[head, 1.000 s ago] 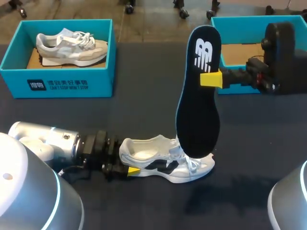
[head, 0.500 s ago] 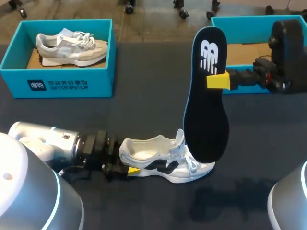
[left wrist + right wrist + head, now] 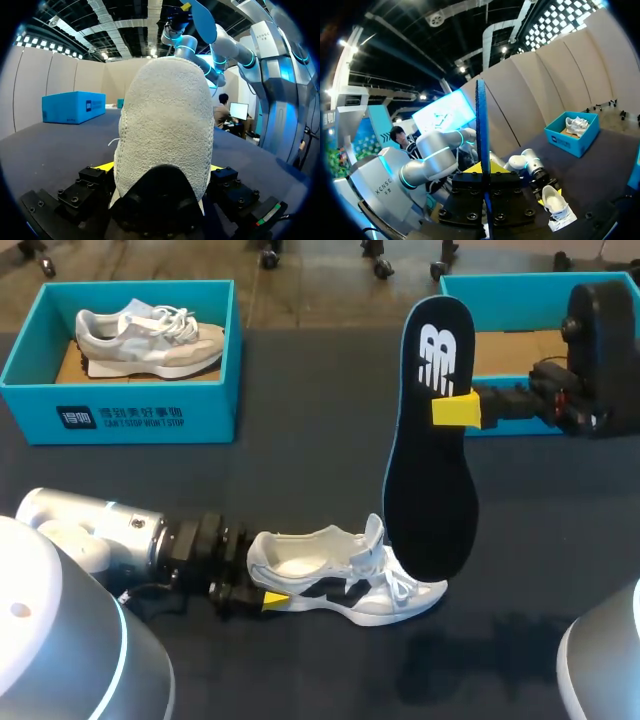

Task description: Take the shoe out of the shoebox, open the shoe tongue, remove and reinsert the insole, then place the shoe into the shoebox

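A white shoe with black trim (image 3: pixel 340 575) stands on its sole on the dark table, toe to the right. My left gripper (image 3: pixel 262 597) is at its heel. In the left wrist view the heel (image 3: pixel 165 125) fills the space between the fingers of the left gripper (image 3: pixel 161 167), which stand wide open on either side of it. My right gripper (image 3: pixel 455 408) is shut on a dark insole (image 3: pixel 430 490). The insole hangs upright with its lower end just above the shoe's toe. In the right wrist view the insole (image 3: pixel 481 125) is seen edge-on, clamped in the right gripper (image 3: pixel 484 170).
A teal shoebox (image 3: pixel 120 415) at the back left holds a grey shoe (image 3: pixel 150 335). A second teal shoebox (image 3: pixel 500 285) stands at the back right, behind my right arm. The first shoebox also shows far off across the table as a teal shoebox (image 3: pixel 72 106).
My right gripper carried the insole a little to the right and up, off the shoe's laces. My left gripper shifted slightly at the heel.
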Robot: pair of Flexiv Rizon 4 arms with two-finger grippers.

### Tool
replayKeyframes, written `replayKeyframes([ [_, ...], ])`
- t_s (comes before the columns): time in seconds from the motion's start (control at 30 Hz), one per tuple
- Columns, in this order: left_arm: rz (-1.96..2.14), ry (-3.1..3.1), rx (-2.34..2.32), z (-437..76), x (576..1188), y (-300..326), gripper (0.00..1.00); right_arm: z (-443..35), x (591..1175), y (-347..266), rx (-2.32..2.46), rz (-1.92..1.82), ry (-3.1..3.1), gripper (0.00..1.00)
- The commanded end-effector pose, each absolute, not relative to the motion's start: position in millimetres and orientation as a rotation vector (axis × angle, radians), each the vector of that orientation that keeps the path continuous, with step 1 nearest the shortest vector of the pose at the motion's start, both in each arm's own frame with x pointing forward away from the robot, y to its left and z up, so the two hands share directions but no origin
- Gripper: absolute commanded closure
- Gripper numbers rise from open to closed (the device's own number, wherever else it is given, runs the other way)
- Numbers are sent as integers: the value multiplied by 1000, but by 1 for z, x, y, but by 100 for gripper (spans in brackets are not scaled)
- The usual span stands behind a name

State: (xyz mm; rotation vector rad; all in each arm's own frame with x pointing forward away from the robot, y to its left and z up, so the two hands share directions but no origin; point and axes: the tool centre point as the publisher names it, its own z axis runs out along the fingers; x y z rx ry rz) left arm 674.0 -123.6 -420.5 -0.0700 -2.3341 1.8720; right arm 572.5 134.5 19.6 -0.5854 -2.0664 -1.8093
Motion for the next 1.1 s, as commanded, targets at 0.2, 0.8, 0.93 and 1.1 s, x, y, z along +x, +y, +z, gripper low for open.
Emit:
replayKeyframes([
  [0.2,1807,-2383,-51,-420,671,-116,0,19,575,138,-587,-1804,-2067,100],
  [0.8,1644,-2491,-78,-417,672,-84,0,19,575,138,-587,-1804,-2067,100],
  [0.93,1478,-2553,-99,-412,669,-69,0,19,575,138,-587,-1804,-2067,100],
  [1.1,1478,-2553,-99,-412,669,-69,0,19,575,138,-587,-1804,-2067,100],
])
